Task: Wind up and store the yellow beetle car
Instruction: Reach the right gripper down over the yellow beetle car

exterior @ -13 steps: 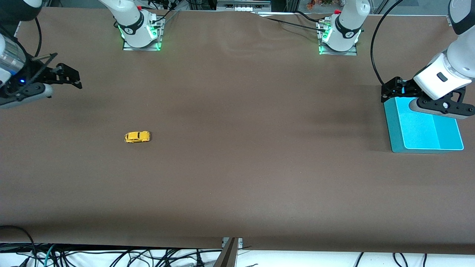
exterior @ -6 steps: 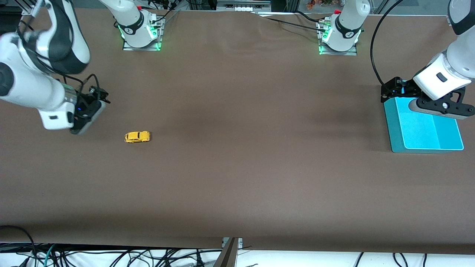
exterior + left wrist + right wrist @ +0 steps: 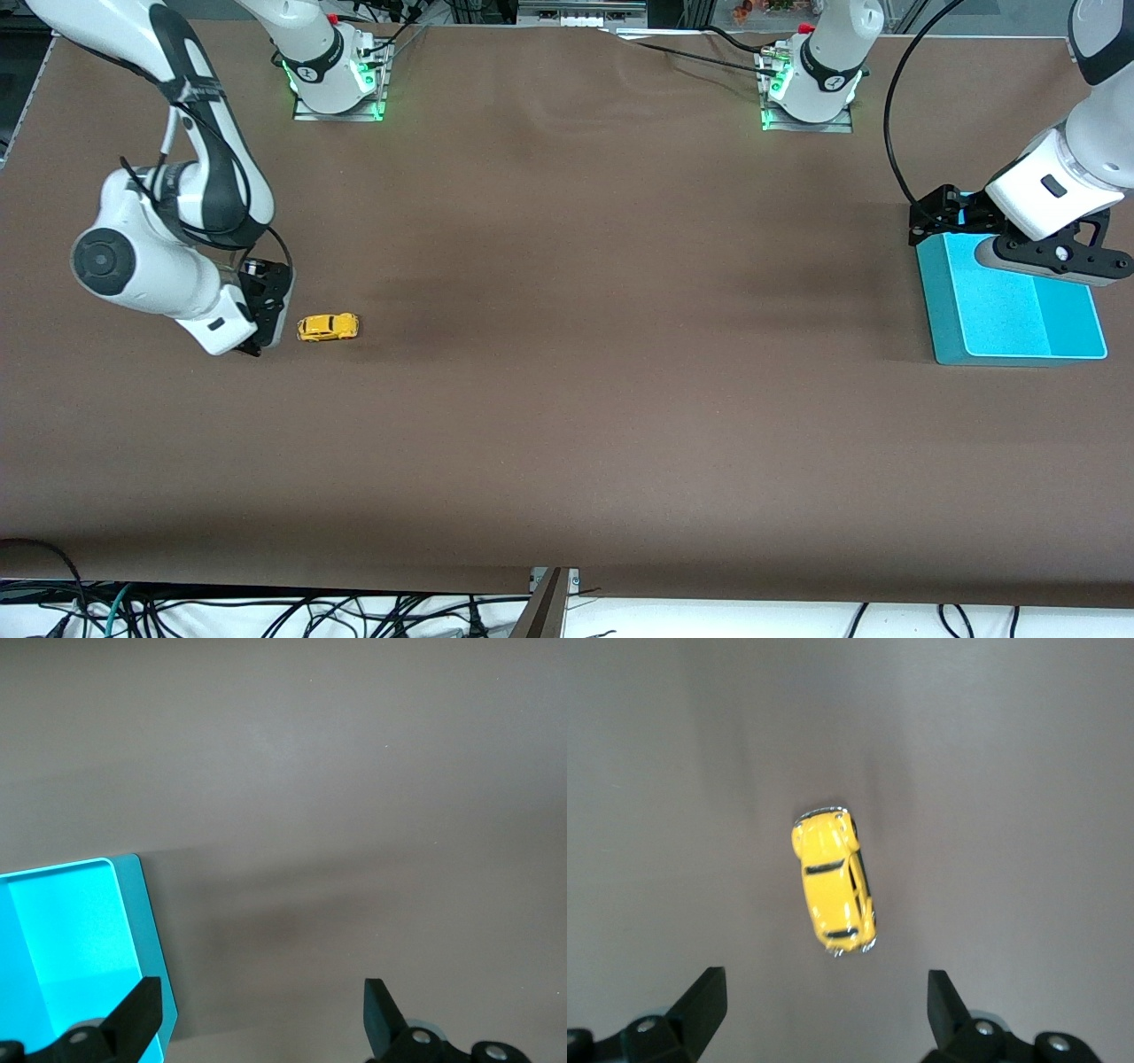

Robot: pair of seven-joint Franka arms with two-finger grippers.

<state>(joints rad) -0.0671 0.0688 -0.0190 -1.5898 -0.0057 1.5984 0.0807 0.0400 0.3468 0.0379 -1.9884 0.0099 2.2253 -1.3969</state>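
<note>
Light, hard and probably slick, yellow beetle car (image 3: pixel 328 327) suits a grip across its flanks (right hand (image 3: pixel 263 317) wide open, empty, beside it, above the desk (image 3: pixel 567 399)).

Brown table (image 3: pixel 567 372), cables (image 3: pixel 292 613) along its nearest edge

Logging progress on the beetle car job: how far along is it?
Nothing is done yet: the yellow beetle car sits untouched on the table. The right gripper, jaws open, is beside it. The left gripper waits open over the teal bin. Grasping, winding and storing remain.
</note>
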